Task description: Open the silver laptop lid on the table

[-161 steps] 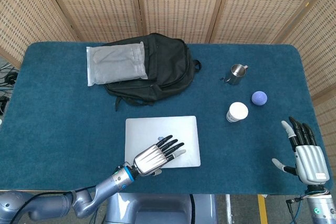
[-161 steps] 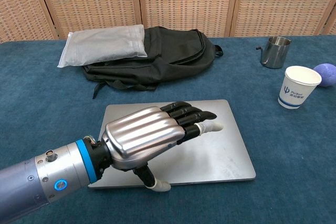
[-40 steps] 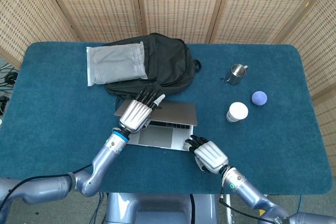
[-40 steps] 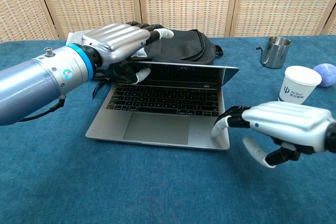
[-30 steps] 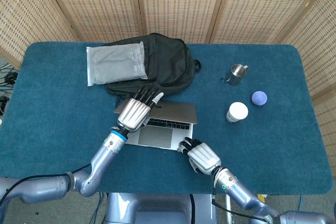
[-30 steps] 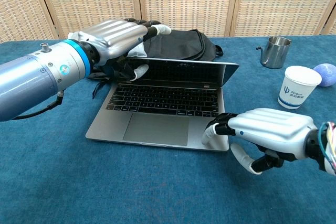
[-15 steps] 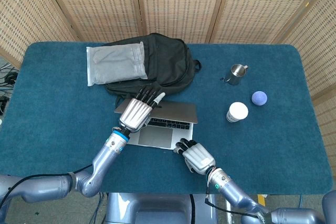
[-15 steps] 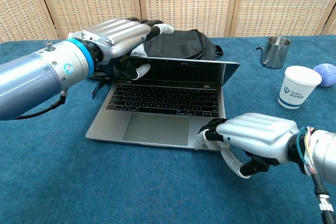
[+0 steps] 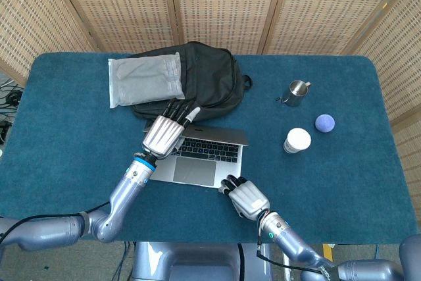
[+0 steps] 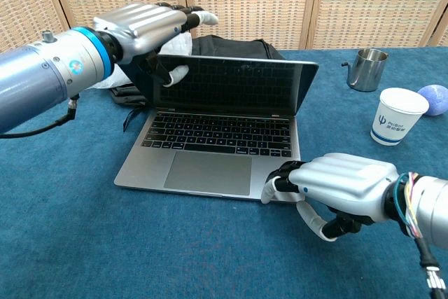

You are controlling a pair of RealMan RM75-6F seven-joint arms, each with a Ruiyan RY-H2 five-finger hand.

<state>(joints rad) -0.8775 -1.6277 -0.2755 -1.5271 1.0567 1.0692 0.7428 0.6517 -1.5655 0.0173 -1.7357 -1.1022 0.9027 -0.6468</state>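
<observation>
The silver laptop (image 10: 210,152) (image 9: 197,156) sits open at mid-table, its dark screen raised but still short of upright and its keyboard showing. My left hand (image 10: 143,29) (image 9: 164,133) grips the lid's upper left corner, fingers over the top edge and thumb on the screen side. My right hand (image 10: 336,183) (image 9: 247,197) presses its fingertips down on the base's front right corner, fingers curled.
A black backpack (image 9: 204,83) with a grey pouch (image 9: 145,80) on it lies just behind the lid. To the right stand a white paper cup (image 10: 397,115), a steel cup (image 10: 367,68) and a purple ball (image 10: 435,98).
The left hand has lifted the lid higher, so the screen now stands much steeper. The right hand has stayed on the base's front right corner.
</observation>
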